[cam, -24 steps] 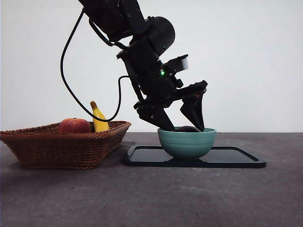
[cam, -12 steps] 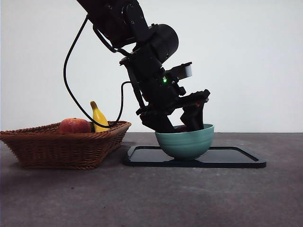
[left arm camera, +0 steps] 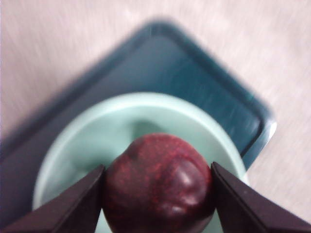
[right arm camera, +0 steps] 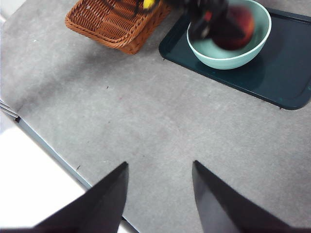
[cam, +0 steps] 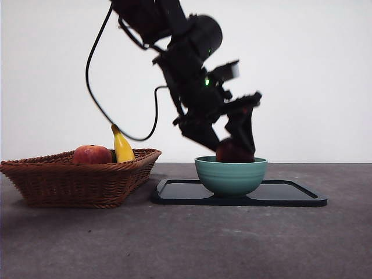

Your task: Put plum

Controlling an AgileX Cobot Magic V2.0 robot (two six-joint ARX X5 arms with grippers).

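**Q:** Where is the plum, and what holds it?

**A:** The plum sits between the two jaws of the left gripper, one jaw pressed against each side. In the front view the plum is just above the rim of the green bowl, with its lower part level with or slightly below the rim. Contact with the bowl floor cannot be determined.

**Q:** What surrounds the bowl?

**A:** The bowl stands on a dark tray toward the tray's basket end. The tray lies flat on the grey table. The left wrist view shows no other item inside the bowl.

**Q:** Is anything obstructing access?

**A:** The left arm descends from above at a tilt, and its jaws flank the plum over the bowl opening. A black cable loops from the arm beside it.

**Q:** What other containers are present?

**A:** A wicker basket stands beside the tray, close but apart. It contains a red-orange fruit and a yellow banana standing upright.

**Q:** State of the right gripper?

**A:** The right gripper hangs over bare table, well apart from the tray, jaws spread and holding nothing.
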